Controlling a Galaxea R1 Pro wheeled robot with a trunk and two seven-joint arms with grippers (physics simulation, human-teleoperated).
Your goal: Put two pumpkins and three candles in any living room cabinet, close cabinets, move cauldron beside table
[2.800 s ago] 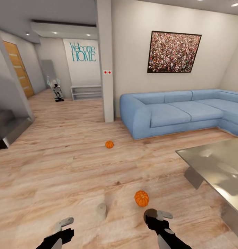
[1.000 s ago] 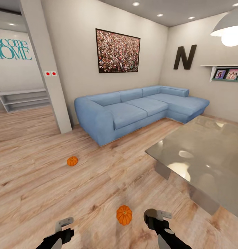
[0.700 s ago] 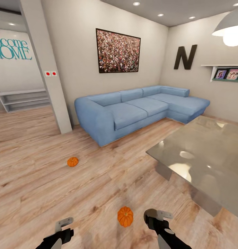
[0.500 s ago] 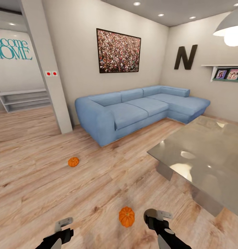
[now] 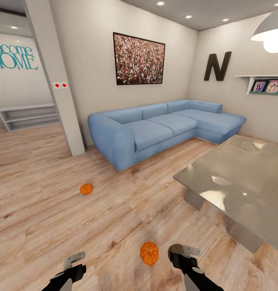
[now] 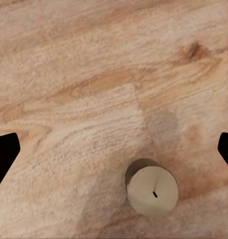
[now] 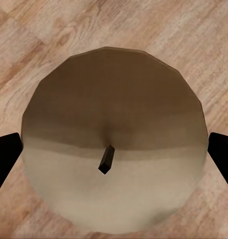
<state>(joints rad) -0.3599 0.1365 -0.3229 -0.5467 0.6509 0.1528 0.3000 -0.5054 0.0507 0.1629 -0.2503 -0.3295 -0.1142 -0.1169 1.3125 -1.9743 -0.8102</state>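
Head view, arms: both reach forward low at the frame's bottom edge, black forearms with grey claw ends.
Head view, left claw: over bare wood floor; grip state cannot be told here.
Head view, right claw: round dark disc of a candle top sits at its tip, just right of the near pumpkin.
Head view, near pumpkin: bright orange, ribbed, short dark stem, on the floor between the two claws, closer to the right one.
Head view, far pumpkin: smaller in frame, orange, on the floor well apart from the near one, toward the pillar.
Head view, writing: teal wall text cut off at the frame edge, reads "...come HOME"; large black letter "N" on the right wall.
Head view, surroundings: blue corner sofa, framed picture above it, glossy grey low table at right.
Left wrist view, left claw: released, black fingertips wide apart at both frame edges, nothing between them.
Left wrist view, floor candle: short pale cylinder, flat round top with small dark wick, upright on the wood floor, near the claw's gap but off its centre line, untouched.
Right wrist view, right claw: grasping the held candle, a fingertip at each side of it.
Right wrist view, held candle look: wide round top, brown-shaded upper half, pale lower half, short dark wick at centre; wood floor behind.
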